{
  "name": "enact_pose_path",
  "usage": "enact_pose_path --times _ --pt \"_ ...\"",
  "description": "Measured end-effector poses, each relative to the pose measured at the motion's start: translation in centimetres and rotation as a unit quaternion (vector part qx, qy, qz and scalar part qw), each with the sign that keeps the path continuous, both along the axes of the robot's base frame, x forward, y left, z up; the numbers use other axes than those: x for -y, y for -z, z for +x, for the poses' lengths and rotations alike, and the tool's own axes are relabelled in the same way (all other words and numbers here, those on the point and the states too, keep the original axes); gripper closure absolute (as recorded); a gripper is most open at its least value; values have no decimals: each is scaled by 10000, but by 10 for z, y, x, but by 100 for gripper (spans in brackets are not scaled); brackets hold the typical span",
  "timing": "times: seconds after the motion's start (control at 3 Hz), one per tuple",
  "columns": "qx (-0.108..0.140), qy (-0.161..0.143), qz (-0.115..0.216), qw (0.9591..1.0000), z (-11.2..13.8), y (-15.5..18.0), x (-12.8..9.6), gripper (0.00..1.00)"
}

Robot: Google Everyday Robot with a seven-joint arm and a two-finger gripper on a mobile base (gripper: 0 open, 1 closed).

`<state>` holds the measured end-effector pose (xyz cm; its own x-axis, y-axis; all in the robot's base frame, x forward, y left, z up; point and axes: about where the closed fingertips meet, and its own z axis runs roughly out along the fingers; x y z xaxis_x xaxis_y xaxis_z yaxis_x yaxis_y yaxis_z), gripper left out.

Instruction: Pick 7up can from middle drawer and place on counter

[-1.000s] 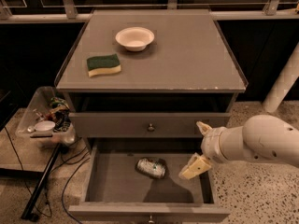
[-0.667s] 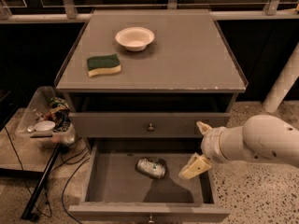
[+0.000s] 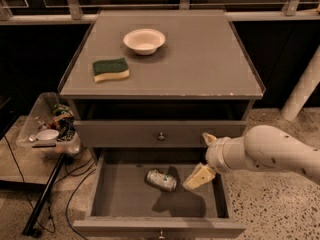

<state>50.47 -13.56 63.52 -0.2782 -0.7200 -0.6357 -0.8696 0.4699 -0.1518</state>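
The 7up can (image 3: 161, 179), silvery with green markings, lies on its side on the floor of the open middle drawer (image 3: 120, 194). My gripper (image 3: 203, 157) is at the end of a white arm coming in from the right. It hangs over the drawer's right side, a short way right of the can and not touching it. It is open and empty, with one finger (image 3: 207, 138) up by the upper drawer front and the other (image 3: 199, 176) low near the can. The counter (image 3: 200, 59) is the cabinet's flat grey top.
A white bowl (image 3: 144, 40) and a green and yellow sponge (image 3: 110, 69) sit on the counter. The knobbed upper drawer (image 3: 161, 134) is shut. A clear bin of clutter (image 3: 49, 126) and cables stand left of the cabinet. A white post (image 3: 302, 86) rises at the right.
My gripper has shifted slightly left towards the can. The can, bowl and sponge have not moved.
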Motion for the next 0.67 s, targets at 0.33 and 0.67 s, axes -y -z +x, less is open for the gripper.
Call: enact_pose_path --times 0.33,0.67 --pt "-42 23 110 9999 15 40 -6 0" --pt "-27 15 205 9998 22 74 -10 0"
